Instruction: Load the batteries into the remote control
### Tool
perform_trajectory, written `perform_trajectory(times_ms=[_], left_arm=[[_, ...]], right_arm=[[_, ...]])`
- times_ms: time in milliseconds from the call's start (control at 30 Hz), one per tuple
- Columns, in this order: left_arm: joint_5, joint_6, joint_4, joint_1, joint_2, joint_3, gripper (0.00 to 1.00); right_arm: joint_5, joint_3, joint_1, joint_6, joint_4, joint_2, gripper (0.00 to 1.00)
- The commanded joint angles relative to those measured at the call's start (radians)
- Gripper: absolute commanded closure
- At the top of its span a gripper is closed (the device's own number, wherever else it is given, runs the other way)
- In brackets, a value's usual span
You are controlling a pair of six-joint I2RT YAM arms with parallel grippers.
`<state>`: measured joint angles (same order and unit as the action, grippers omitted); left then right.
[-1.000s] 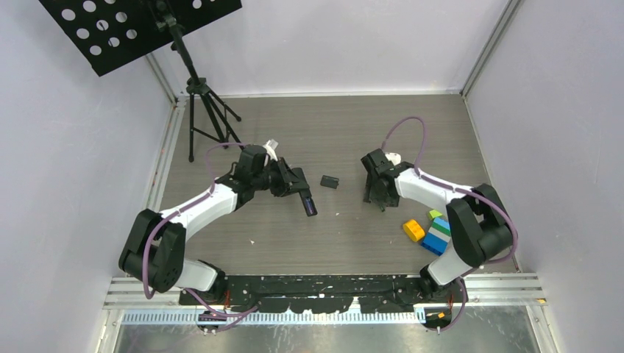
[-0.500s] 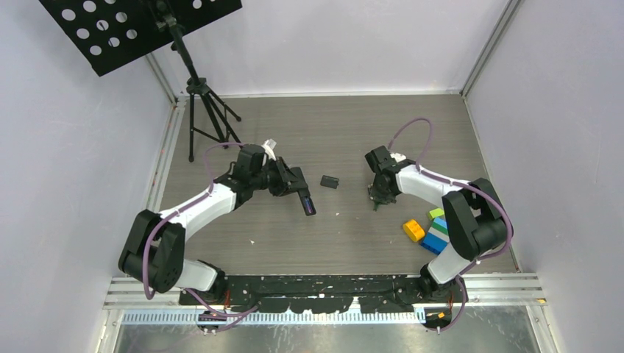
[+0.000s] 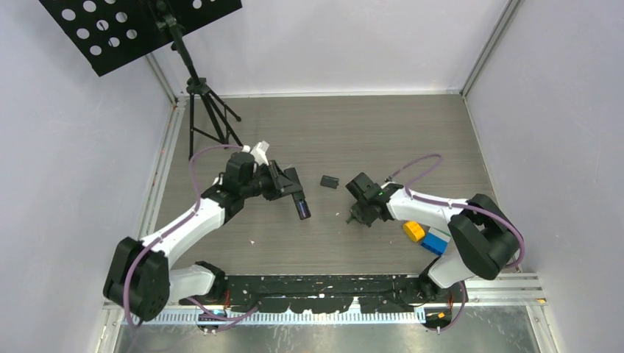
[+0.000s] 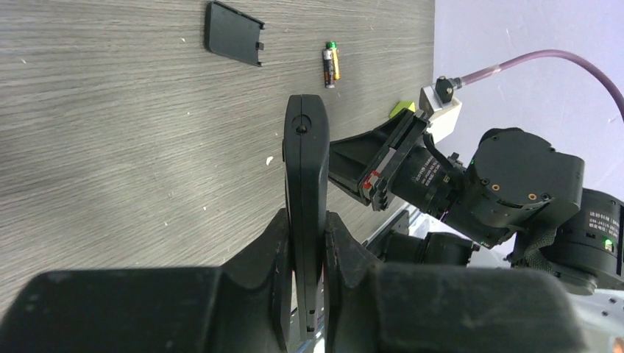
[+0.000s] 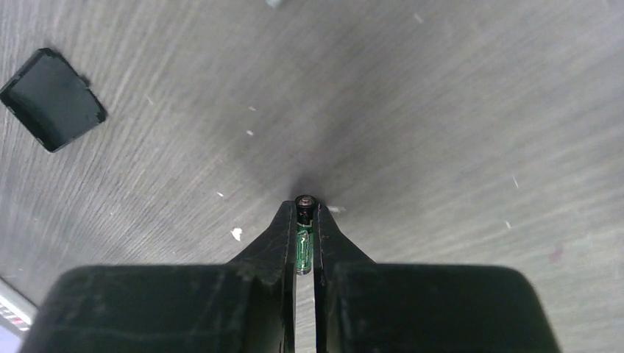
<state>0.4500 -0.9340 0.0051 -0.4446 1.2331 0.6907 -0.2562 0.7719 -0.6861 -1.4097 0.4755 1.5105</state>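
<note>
Arms come in from both sides of the battery cover (image 3: 330, 182), a flat black piece lying on the desk (image 3: 353, 132). The left arm (image 3: 193, 218) is folded, its elbow out to the left beside its base. The left hand (image 4: 307, 224) at its end has its fingers clamped on the remote control (image 4: 305, 158). The remote sits left of the cover and a little nearer the arm bases. Its long axis runs crosswise to the fingers. From above it slants from far-left to near-right, with the free end at the near-right. The left wrist view shows its narrow side.

The right arm (image 3: 434, 209) is folded tight, its elbow back by its base and its forearm running left. The right hand (image 5: 303, 220) tips down at the desk, just right of the cover and nearer the bases. Its fingers are closed on a dark green battery (image 5: 302, 243). The cell lies in line with the fingers, its metal end cap poking just past the tips toward the desk. Whether it touches the surface cannot be told.

Two more batteries (image 4: 331, 65) lie side by side and touching on the desk near the cover, their axes parallel. Coloured blocks (image 3: 414, 231) sit well to the cover's right, by the right arm.
</note>
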Motion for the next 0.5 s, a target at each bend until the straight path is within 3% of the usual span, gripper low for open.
perform_trajectory(times_ms=[0,67,133,200,267,367,467], left_arm=[[-0.034,0.088,0.064,0.004,-0.122,-0.048,1.0],[-0.044,0.091,0.051,0.004,-0.159,-0.064,1.0],[-0.04,0.087,0.054,0.004,-0.189,-0.077,1.0],[-0.041,0.073,0.067,0.004,-0.207,-0.092,1.0],[-0.041,0.065,0.072,0.004,-0.219,-0.101,1.0],[-0.044,0.075,0.049,0.004,-0.226,-0.091,1.0],[-0.053,0.098,0.006,0.006,-0.227,-0.068,1.0]], right_arm=[[-0.11,-0.051,-0.052,-0.373,0.045,-0.066,0.99],[-0.129,-0.027,-0.054,-0.386,0.063,-0.068,0.94],[-0.157,0.007,-0.055,-0.379,0.102,-0.062,0.82],[-0.172,0.035,-0.054,-0.359,0.146,-0.063,0.58],[-0.186,0.045,-0.053,-0.293,0.138,-0.084,0.45],[-0.181,0.038,-0.039,-0.086,0.07,-0.146,0.39],[-0.08,0.041,-0.016,0.288,-0.028,-0.2,0.36]])
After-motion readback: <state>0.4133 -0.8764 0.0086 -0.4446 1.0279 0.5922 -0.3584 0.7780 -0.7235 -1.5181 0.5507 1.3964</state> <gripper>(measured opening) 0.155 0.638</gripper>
